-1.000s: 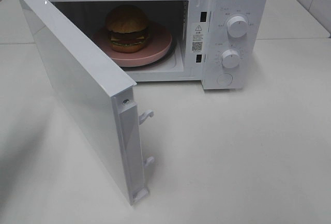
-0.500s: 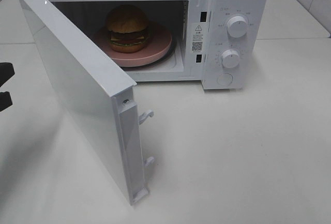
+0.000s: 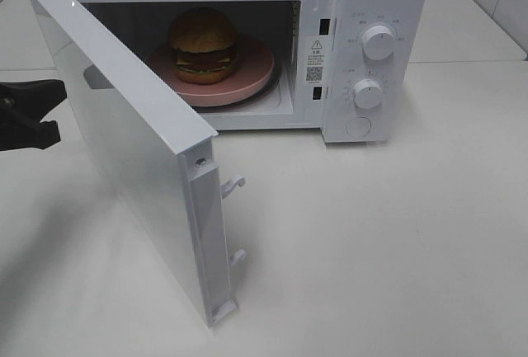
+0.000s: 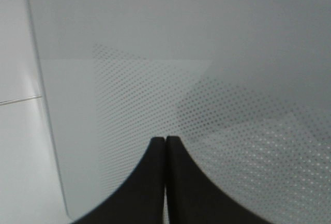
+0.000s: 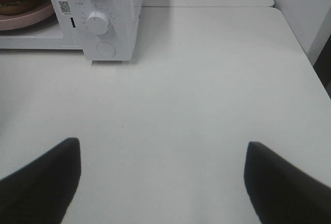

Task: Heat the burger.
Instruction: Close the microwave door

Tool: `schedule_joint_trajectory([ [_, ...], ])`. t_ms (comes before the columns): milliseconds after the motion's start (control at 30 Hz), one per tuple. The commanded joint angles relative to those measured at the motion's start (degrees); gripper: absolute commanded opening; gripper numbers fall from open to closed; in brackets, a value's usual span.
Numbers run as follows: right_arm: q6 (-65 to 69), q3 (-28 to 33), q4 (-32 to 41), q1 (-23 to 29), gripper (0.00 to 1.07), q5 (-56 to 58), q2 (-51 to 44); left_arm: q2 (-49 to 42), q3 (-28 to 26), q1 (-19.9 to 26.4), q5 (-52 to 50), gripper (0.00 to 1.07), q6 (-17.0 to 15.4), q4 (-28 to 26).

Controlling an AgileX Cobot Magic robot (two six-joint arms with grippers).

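The tall burger with glossy golden-brown bun sits on a flat round pink plate inside the white microwave oven, whose white door stands swung wide; the black left gripper is just outside that door, facing its dotted window, fingers pressed together on nothing; the black right gripper hangs over the white table before the microwave's knob side, jaws spread wide, empty.
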Motion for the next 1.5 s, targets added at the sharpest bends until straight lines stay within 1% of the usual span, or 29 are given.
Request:
schedule_joint_trajectory([
  [33,-0.29,0.17,0.0,-0.4,0.77,-0.52,-1.72,1.32,-2.01,-1.89,0.46,0.0,-0.4,-1.2],
  [67,-0.29,0.17,0.0,-0.4,0.77,-0.52,-1.72,1.32,-2.01,-1.89,0.46,0.0,-0.4,-1.2],
  [133,-0.29,0.17,0.0,-0.4,0.77,-0.52,-1.72,2.86,-4.24,-4.47,0.97,0.0,-0.4,-1.32],
  [233,-0.29,0.17,0.0,-0.4,0.77,-0.52,-1.72,3.21,-4.58,-4.93,1.15,0.0,-0.4,-1.43],
  [300,-0.29,0.17,0.0,-0.4,0.77,-0.52,-1.72,3.78,-6.07,-6.36,2.69,0.0,-0.4,-2.01],
  [367,-0.29,0.17,0.0,-0.4,0.77,-0.52,-1.72,3.9,-6.53,-6.47,3.09,0.0,-0.4,-2.35],
  [500,-0.29,0.17,0.0,-0.4,0.77,-0.52,-1.72,4.64,-8.25,-8.19,4.18,0.0,-0.69,-3.44],
  [600,-0.29,0.17,0.0,-0.4,0.77,-0.52,-1.72,4.7,-8.42,-8.65,4.53,0.0,-0.69,-3.55],
  [667,-0.29,0.17,0.0,-0.4,0.77,-0.52,-1.72,4.7,-8.54,-9.8,5.21,0.0,-0.69,-5.73],
  [1100,-0.29,0.17,0.0,-0.4,0.77,-0.52,-1.72,4.7,-8.54,-9.85,5.5,0.0,-0.86,-8.48],
  [1233,-0.29,0.17,0.0,-0.4,0.77,-0.52,-1.72,4.76,-9.11,-10.03,5.67,0.0,-0.92,-8.48],
  [1433,-0.29,0.17,0.0,-0.4,0.77,-0.52,-1.72,6.59,-12.32,-13.01,7.85,0.0,-0.86,-8.94],
  [1467,-0.29,0.17,0.0,-0.4,0.77,-0.52,-1.72,7.33,-13.35,-14.5,8.71,0.0,-0.8,-9.63],
  [1500,-0.29,0.17,0.0,-0.4,0.77,-0.52,-1.72,7.33,-13.35,-14.5,8.71,0.0,-0.8,-9.63],
])
